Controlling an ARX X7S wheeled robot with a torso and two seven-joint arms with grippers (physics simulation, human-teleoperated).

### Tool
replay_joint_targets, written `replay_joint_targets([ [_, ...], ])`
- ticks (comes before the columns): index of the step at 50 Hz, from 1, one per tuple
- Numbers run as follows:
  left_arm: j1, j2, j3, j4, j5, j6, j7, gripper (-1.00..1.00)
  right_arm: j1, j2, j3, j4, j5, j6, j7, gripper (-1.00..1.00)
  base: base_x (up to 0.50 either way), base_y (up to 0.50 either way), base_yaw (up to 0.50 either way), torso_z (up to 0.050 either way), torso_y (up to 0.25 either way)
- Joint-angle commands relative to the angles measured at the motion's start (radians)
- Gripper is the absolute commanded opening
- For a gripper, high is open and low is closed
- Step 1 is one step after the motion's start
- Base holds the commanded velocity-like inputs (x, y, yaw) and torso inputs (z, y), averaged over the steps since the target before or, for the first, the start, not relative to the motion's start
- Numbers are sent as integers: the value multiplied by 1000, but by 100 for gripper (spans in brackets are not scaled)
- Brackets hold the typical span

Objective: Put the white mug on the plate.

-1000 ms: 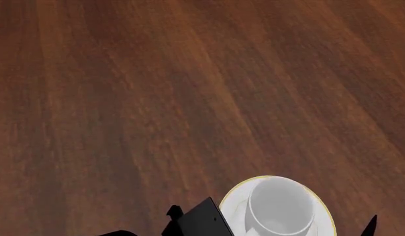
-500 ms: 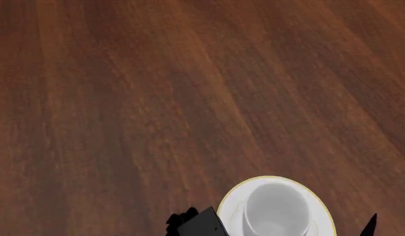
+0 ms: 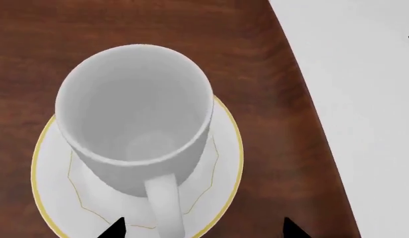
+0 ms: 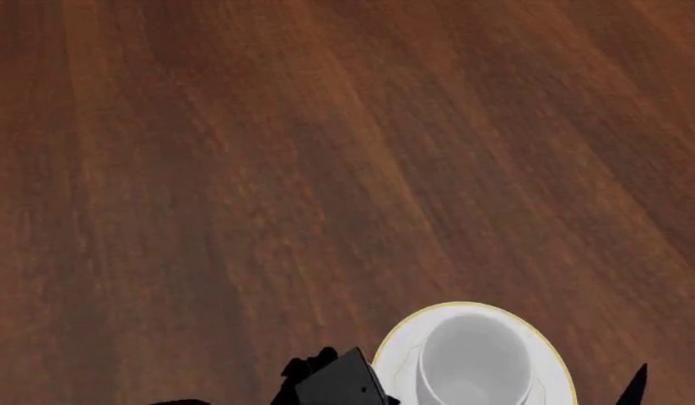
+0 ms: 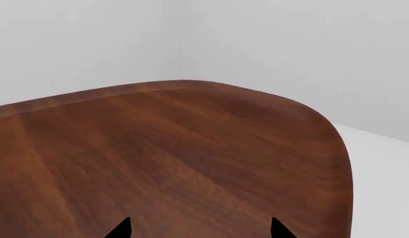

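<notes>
Dark wooden table (image 4: 269, 169) with rounded corner, pale floor (image 3: 363, 74) beside it.

Left arm housing (image 4: 345, 384): matte black, boxy, flat angular faces, sharp edges, lumpy black part at its upper-left corner. Left gripper (image 3: 202, 229): only two black pointed fingertips show. Right gripper (image 5: 199, 229): same, two black triangular tips. No cables, screws, markings discernible.
</notes>
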Motion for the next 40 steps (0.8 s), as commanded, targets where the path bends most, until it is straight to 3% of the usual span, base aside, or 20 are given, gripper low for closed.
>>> replay_joint_targets([
  [1,-15,-28,-30,113,-55,-71,-28,100,-3,2,-2,-1,0,-4,1,100,0,0,0,0,0],
  [40,-98,-81,-107,287,-196,-232,-74,100,15,14,-16,-5,5,12,17,100,0,0,0,0,0],
])
